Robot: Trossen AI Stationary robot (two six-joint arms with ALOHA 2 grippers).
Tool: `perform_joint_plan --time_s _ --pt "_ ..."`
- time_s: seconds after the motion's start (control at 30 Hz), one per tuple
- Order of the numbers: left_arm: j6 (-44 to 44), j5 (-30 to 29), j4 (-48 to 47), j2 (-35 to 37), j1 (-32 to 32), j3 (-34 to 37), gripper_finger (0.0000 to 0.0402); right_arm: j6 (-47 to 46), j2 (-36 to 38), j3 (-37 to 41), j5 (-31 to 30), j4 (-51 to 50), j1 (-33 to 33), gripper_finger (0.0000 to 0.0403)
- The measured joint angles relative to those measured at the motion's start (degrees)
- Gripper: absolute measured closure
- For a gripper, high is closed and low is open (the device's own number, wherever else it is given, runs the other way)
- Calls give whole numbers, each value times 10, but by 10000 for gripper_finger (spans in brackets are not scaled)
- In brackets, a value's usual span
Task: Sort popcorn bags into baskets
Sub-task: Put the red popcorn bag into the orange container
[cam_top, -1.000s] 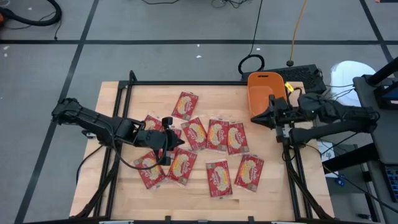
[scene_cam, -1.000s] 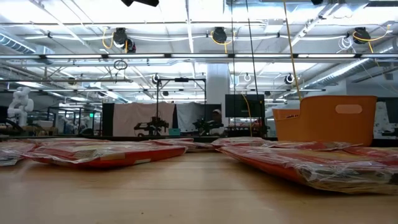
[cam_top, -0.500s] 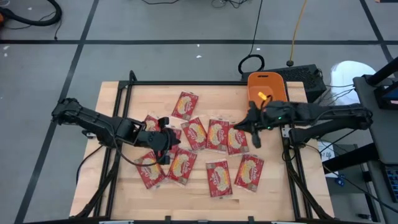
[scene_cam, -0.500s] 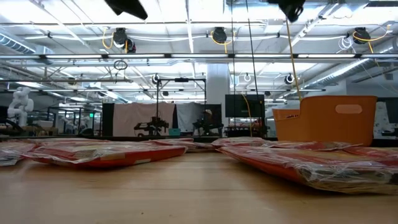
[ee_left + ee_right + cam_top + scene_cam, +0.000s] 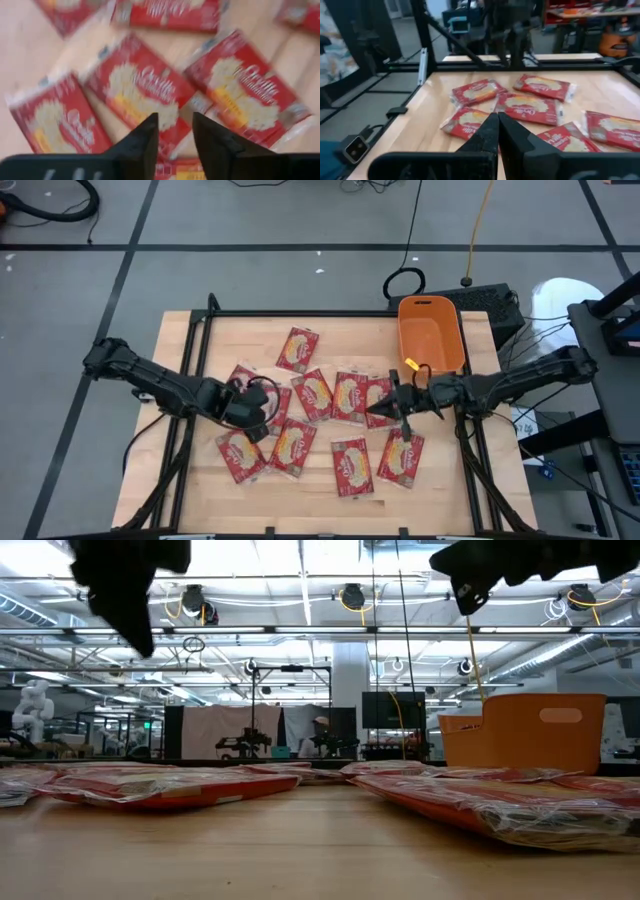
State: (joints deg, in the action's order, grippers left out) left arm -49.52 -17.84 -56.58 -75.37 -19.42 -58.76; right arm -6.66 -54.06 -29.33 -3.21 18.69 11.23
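Observation:
Several red popcorn bags (image 5: 350, 395) with cream ovals lie flat and scattered on the wooden table, some overlapping. The orange bin (image 5: 430, 335) stands at the table's far right corner and looks empty; the low view shows it on the right (image 5: 540, 730). My left gripper (image 5: 262, 415) hovers open over the left cluster of packets (image 5: 140, 95), touching nothing. My right gripper (image 5: 374, 410) is shut and empty, hanging above the packets near the table's middle right (image 5: 527, 107). Both grippers show as dark shapes at the top of the low view.
A black metal frame (image 5: 300, 313) runs along the table's far edge and sides. Bare wood lies along the far left and near the bin. Cables and a keyboard sit beyond the far right corner. The left arm (image 5: 512, 30) stands far off in the right wrist view.
My right gripper has swung from beside the orange bin toward the table's left and near edge and has come down over the middle-right packets. My left gripper has shifted a little toward the near left and lowered over its cluster. No packet has moved.

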Motion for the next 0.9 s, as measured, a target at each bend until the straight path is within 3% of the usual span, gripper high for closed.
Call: perform_joint_plan --time_s 0.13,0.3,0.7,0.9 --pt "-62 -2 1 0 -7 47 230 -1 -12 10 -35 -3 23 403" --pt "-102 -1 11 -3 -22 103 210 1 -47 11 -61 15 39 403" --pt "-171 -2 49 -4 -61 181 240 -29 -128 11 -73 104 38 403" --pt "-142 -17 77 -4 -92 192 237 -31 -167 11 -75 146 38 403"
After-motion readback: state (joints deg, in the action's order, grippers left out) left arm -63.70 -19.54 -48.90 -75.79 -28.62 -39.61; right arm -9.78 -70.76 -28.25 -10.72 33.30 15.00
